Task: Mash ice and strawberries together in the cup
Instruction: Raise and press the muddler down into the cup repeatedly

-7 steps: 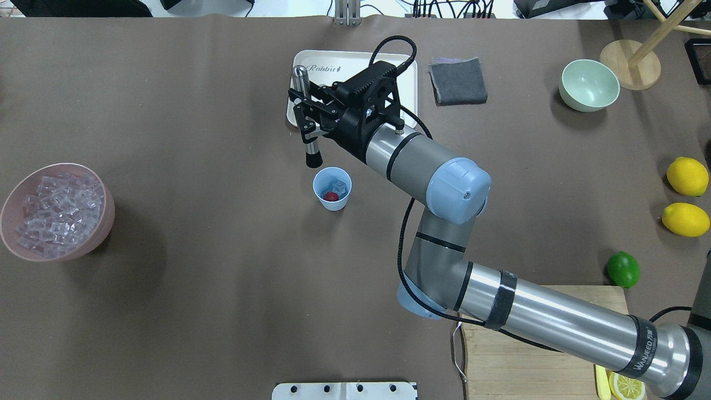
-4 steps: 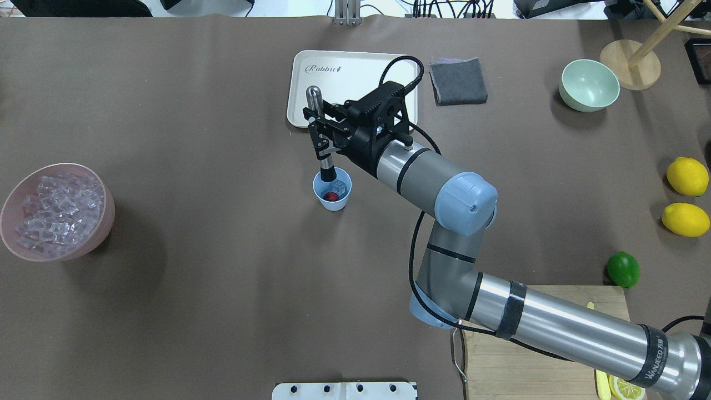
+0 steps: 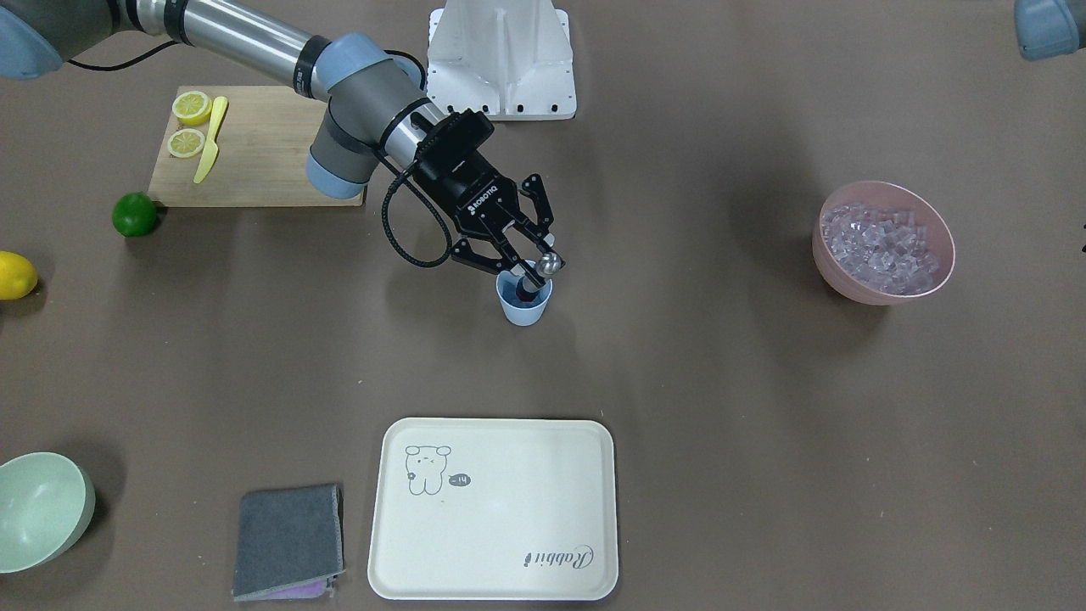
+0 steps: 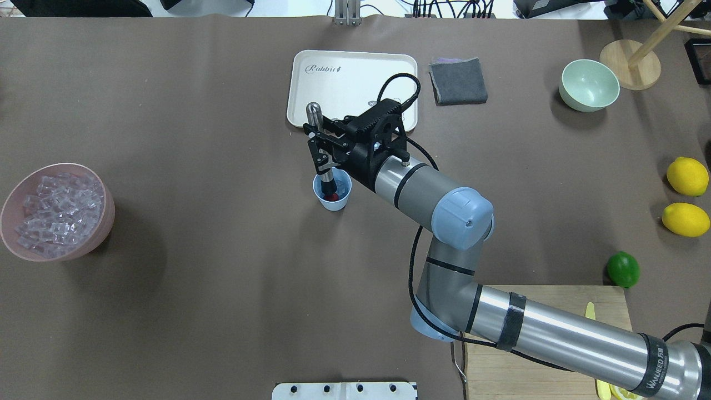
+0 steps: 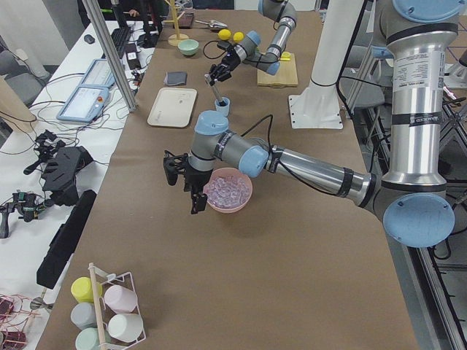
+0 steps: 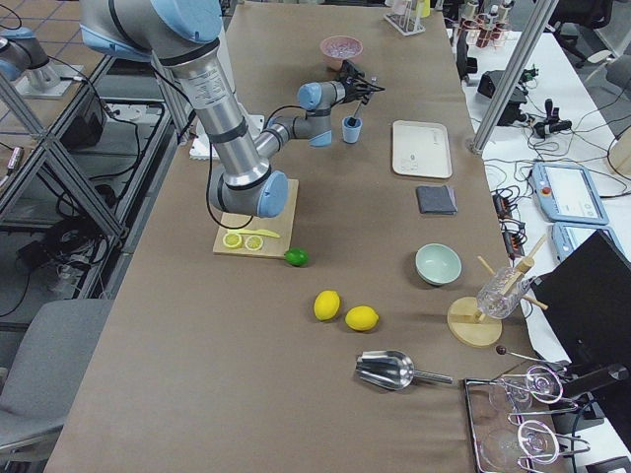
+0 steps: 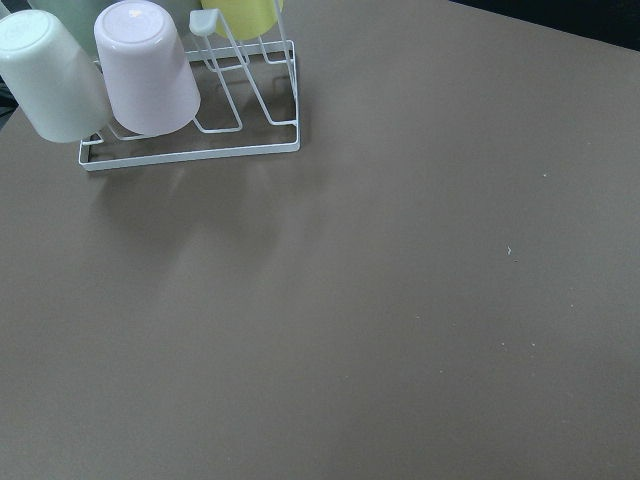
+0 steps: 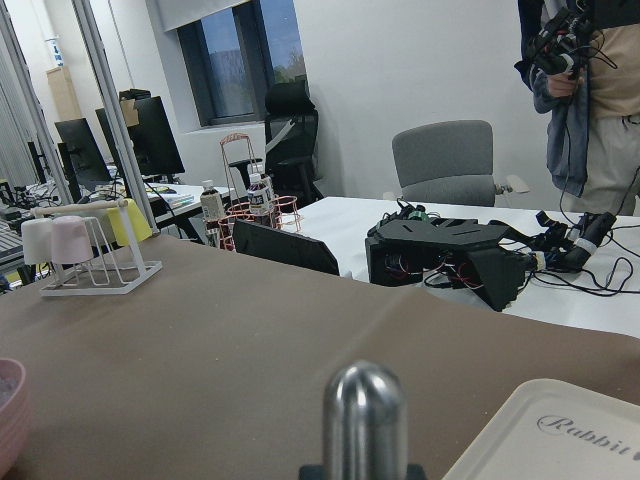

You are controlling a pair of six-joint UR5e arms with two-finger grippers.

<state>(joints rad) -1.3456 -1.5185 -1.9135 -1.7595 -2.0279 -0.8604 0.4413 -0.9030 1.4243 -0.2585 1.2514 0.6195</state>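
The right end effector point(image 4: 321, 149), clamped on the masher point(image 4: 314, 114), has lowered within the last second. The masher's tip now sits inside the cup point(image 4: 333, 203), mid-tabletop, against the strawberry point(image 4: 332, 196). We judge mashing begun. The left end effector point(image 5: 184, 181) is open and empty.

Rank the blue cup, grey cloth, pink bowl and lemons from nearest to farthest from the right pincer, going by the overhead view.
Measured from the right pincer, which grips the masher:
1. Blue cup, just beneath it at mid-table.
2. Grey cloth, to the right on the table's far side.
3. Pink bowl, at the left edge.
4. Lemons, at the right edge.
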